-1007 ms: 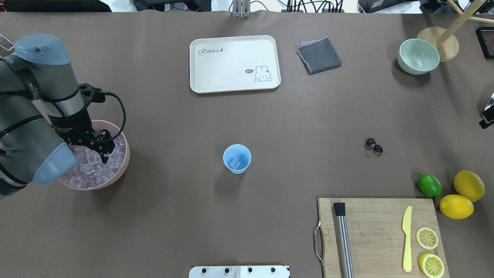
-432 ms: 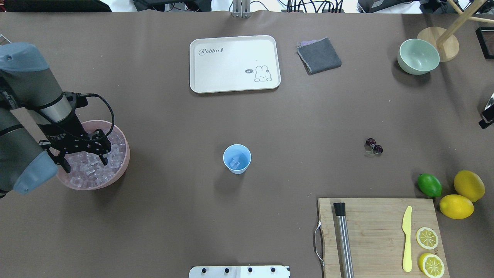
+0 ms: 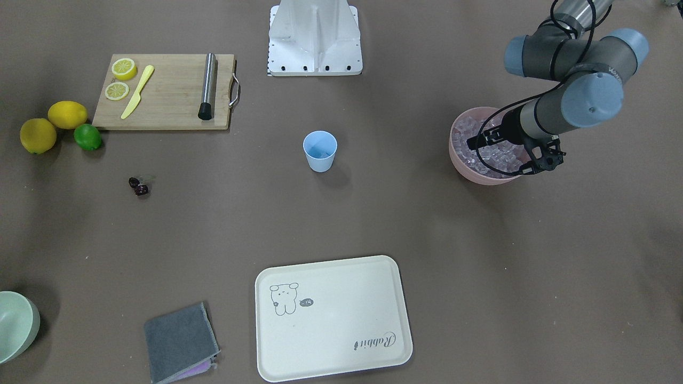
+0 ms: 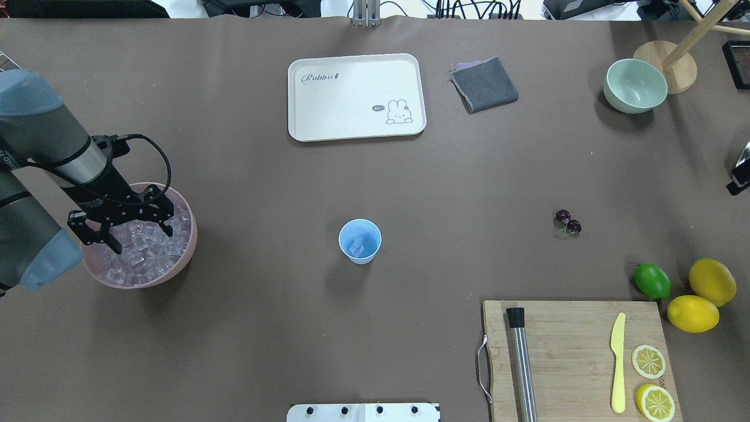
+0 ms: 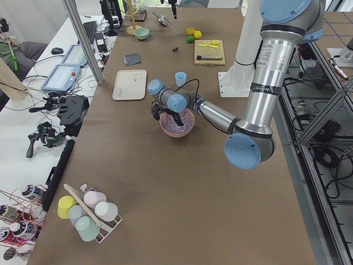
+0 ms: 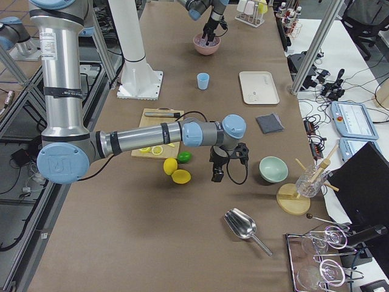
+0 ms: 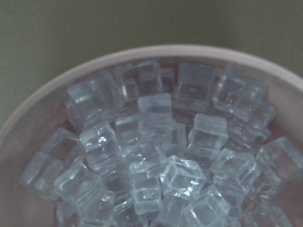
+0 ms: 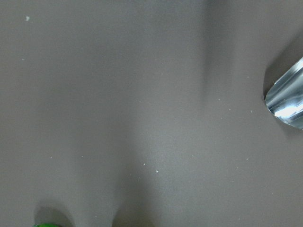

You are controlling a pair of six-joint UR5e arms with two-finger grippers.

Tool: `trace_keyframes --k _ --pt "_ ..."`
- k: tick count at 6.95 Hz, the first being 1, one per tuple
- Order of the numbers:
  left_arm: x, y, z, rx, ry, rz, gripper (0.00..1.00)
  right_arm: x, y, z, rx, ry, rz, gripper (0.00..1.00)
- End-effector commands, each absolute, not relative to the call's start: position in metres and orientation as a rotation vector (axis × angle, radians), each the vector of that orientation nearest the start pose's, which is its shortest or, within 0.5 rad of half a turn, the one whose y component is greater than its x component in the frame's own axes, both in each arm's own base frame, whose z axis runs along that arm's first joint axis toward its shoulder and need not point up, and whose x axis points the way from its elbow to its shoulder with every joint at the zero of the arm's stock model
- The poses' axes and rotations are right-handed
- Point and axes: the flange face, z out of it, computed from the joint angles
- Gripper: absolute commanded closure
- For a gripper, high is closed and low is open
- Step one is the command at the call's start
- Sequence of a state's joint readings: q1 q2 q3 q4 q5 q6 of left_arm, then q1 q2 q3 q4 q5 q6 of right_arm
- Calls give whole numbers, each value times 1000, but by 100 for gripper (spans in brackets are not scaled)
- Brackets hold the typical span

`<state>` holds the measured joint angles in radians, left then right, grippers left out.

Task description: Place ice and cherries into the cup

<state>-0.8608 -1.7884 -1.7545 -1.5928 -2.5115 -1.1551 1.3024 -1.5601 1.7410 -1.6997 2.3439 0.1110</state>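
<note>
L pincer (image 4: 130, 232) hangs right over the pink bowl (image 4: 191, 248), fingers spread wide apart, nothing clamped between them. Tips are down at the level of the ice (image 4: 143, 258); can't tell if they touch. Wrist cam shows cubes heaped just below it, filling the bowl to the rim. Cup (image 4: 360, 241) stands upright on the counter (image 4: 263, 176), well off to that pincer's right, w/ one cube in its bottom. Cherries (image 4: 568, 221) lie on bare counter much farther right again, past the cup and well apart from it. R pincer (image 6: 219, 173) hovers over bare counter at the far end, lime (image 6: 184, 157) just beside it on the robot's side, metal scoop (image 6: 242, 224) near. Fingers wide apart there.
</note>
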Motion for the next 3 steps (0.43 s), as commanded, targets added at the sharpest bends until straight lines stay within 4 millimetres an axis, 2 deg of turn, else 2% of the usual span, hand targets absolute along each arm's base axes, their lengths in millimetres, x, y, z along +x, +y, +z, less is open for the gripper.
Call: trace_keyframes --k 1,3 --pt "332 -463 428 -592 891 -265 3 -69 -493 583 -98 -769 -169 0" --pt "332 -459 430 -598 904 -276 3 -70 -493 583 -98 -769 -170 0"
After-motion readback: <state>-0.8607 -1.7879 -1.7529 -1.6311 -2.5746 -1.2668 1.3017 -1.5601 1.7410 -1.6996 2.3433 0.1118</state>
